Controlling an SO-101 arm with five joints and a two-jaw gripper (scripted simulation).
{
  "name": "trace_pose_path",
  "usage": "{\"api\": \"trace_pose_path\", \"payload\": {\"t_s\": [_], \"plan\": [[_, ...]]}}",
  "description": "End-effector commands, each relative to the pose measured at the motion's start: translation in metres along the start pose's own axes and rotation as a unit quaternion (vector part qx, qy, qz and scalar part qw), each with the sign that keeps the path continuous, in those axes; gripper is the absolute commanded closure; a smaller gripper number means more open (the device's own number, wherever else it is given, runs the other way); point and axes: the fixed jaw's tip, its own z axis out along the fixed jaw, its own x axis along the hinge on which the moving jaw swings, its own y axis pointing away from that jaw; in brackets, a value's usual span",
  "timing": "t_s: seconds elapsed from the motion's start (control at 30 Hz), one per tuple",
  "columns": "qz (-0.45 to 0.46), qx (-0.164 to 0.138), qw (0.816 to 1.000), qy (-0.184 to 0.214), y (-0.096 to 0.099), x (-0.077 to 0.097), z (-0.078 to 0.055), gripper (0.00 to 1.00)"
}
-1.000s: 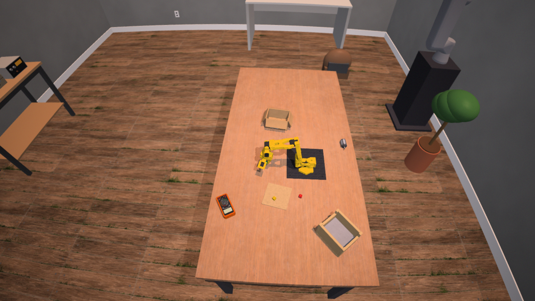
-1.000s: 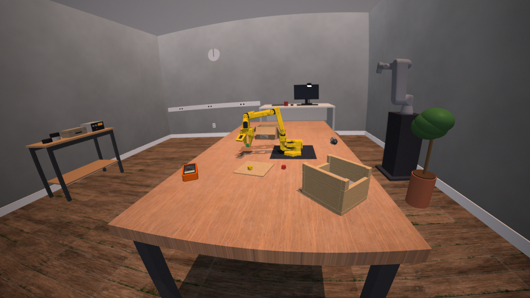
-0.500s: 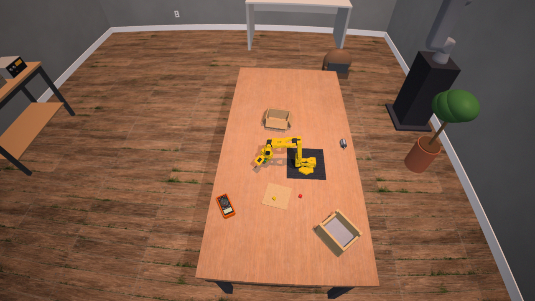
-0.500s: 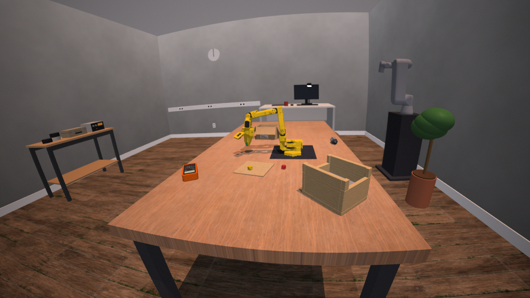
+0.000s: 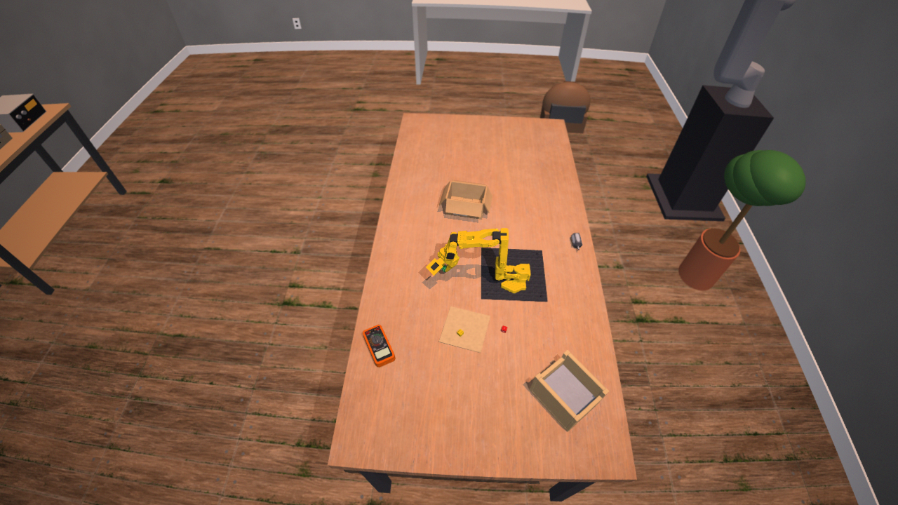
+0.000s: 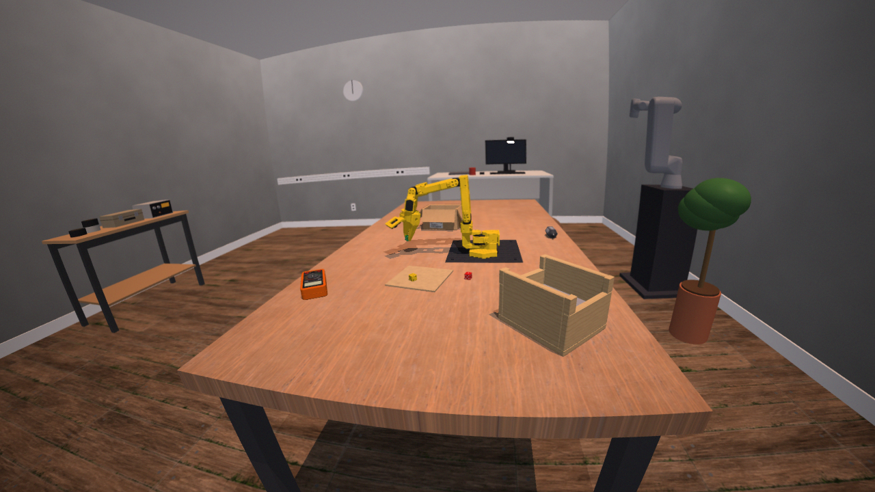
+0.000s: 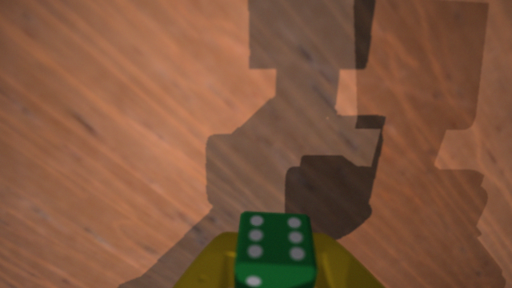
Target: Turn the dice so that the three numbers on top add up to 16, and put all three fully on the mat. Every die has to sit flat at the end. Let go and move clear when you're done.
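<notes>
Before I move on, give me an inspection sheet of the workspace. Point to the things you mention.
Surface: wooden table [image 5: 496, 402] [image 6: 428, 361]
Mat: tan, yellow die [image 5: 460, 332] [image 6: 412, 277] on it
Red die [image 5: 504, 329] [image 6: 467, 275]: beside the mat, off it
Green die [image 5: 444, 268] [image 6: 407, 238] [image 7: 275, 239]: held above the table; six pips face the wrist camera
Gripper [image 5: 443, 268] [image 6: 407, 237] [image 7: 275, 256]: shut on the green die
Clutter: multimeter [image 5: 378, 344] [image 6: 314, 283], mouse [image 5: 576, 240] [image 6: 551, 231], cardboard box [image 5: 464, 206] [image 6: 439, 220], wooden box [image 5: 552, 402] [image 6: 532, 309]
Cables: nothing seen
Surroundings: plant [image 5: 766, 177] [image 6: 716, 203], side bench [image 5: 50, 200] [image 6: 140, 283], white desk [image 5: 502, 7] [image 6: 532, 175]

The claw [image 5: 444, 268] [image 6: 407, 236] [image 7: 276, 256] has twisted around, turning the green die [image 5: 444, 269] [image 6: 407, 238] [image 7: 276, 240] with it.
</notes>
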Motion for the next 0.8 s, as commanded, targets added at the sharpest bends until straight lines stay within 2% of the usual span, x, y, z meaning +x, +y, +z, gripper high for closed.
{"api": "trace_pose_path", "payload": {"t_s": [0.0, 0.13, 0.2, 0.43, 0.57, 0.77], "plan": [[0.05, 0.032, 0.998, -0.032, -0.005, 0.0, 0.0, 1.0], [0.117, 0.07, 0.988, -0.076, -0.012, 0.001, 0.002, 1.0], [0.117, 0.07, 0.988, -0.076, -0.012, 0.001, 0.002, 1.0], [0.22, 0.12, 0.956, -0.152, -0.02, 0.004, 0.001, 1.0], [0.247, 0.132, 0.944, -0.173, -0.021, 0.005, 0.001, 1.0], [0.252, 0.134, 0.942, -0.178, -0.022, 0.005, 0.001, 1.0]]}}
